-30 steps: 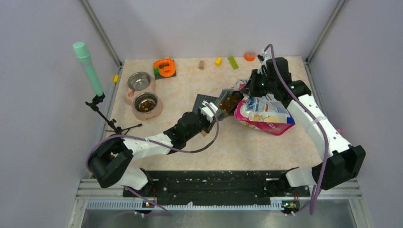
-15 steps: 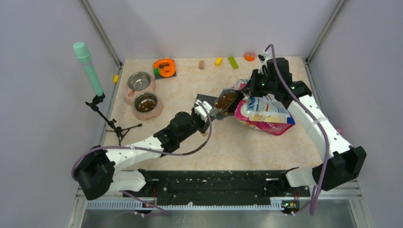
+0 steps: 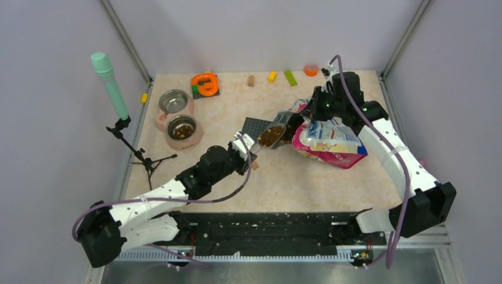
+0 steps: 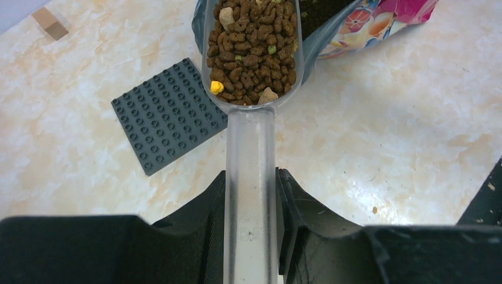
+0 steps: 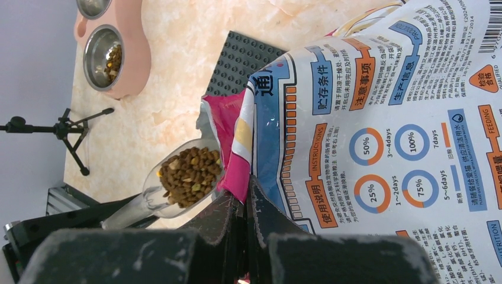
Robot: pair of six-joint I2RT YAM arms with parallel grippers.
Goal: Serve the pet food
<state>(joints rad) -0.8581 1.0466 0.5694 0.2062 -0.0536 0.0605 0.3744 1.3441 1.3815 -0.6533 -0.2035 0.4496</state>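
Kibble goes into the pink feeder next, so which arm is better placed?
Left: the left gripper holds the scoop loaded with kibble, nearer the feeder. The right gripper is shut on the cat food bag.

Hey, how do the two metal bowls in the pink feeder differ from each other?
The far bowl is empty, showing bare steel; the near bowl holds some brown kibble. The far bowl sits toward the back wall, by the orange object; the near bowl sits closer to the loaded scoop. Both are round, shiny and set in one pink feeder.
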